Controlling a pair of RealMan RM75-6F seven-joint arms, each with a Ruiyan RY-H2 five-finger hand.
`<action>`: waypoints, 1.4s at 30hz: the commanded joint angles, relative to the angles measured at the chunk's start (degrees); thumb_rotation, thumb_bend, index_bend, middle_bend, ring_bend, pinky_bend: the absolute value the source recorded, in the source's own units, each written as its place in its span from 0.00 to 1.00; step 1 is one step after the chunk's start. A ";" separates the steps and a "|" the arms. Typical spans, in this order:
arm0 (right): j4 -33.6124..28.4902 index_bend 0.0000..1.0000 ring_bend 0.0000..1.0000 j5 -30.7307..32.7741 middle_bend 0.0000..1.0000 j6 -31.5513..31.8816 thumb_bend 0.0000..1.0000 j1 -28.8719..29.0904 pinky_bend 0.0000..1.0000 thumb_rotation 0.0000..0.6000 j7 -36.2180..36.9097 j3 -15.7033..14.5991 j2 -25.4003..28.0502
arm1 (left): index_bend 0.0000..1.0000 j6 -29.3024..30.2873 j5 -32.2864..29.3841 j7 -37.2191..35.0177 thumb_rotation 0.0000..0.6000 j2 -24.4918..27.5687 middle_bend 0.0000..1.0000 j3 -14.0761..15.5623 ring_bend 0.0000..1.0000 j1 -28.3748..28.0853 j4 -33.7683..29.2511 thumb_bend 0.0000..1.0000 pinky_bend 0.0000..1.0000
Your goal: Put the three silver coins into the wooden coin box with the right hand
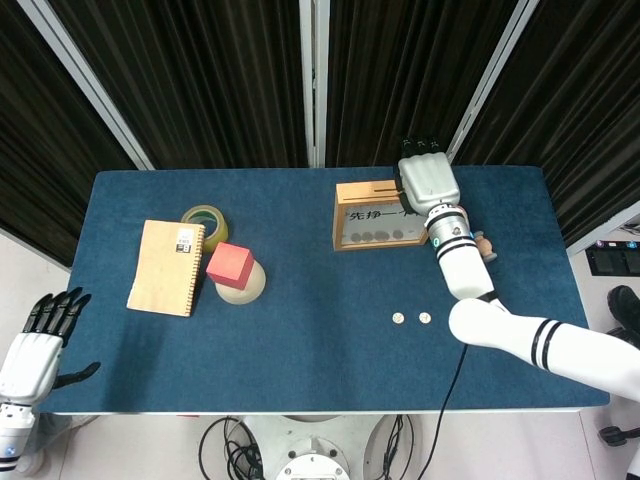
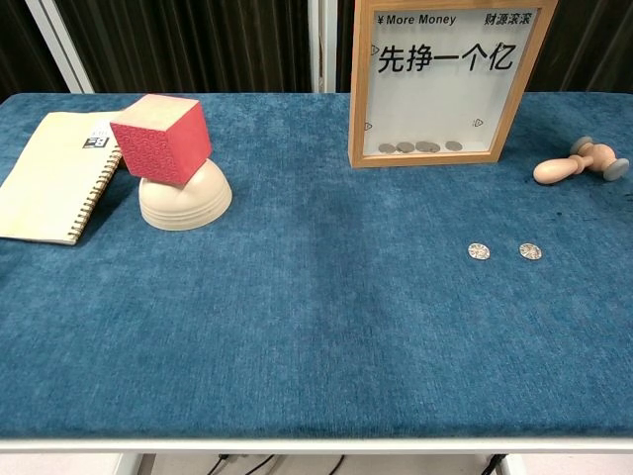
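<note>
Two silver coins (image 1: 411, 318) lay on the table (image 1: 300, 340) toward its front right; the right hand (image 1: 428, 181) hovered over the top of the wooden coin box (image 1: 383, 215) near the back edge. Whether its fingers pinched a third coin could not be told; aligning edge-on with the slot seemed the key

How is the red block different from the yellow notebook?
The red block is a chunky cube, while the yellow notebook is thin and flat. The block sits tilted on top of an upturned cream bowl, but the notebook lies with one corner on a roll of tape. The notebook has a spiral binding; the block has none. Both are at the table's left side.
</note>
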 commanded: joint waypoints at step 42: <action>-1.16 0.00 0.00 -9.84 0.00 1.41 0.34 -0.92 0.00 1.00 11.12 -1.91 1.11 | 0.02 -0.36 -0.72 -0.23 1.00 0.50 0.00 -0.53 0.00 -0.16 -0.13 0.04 0.00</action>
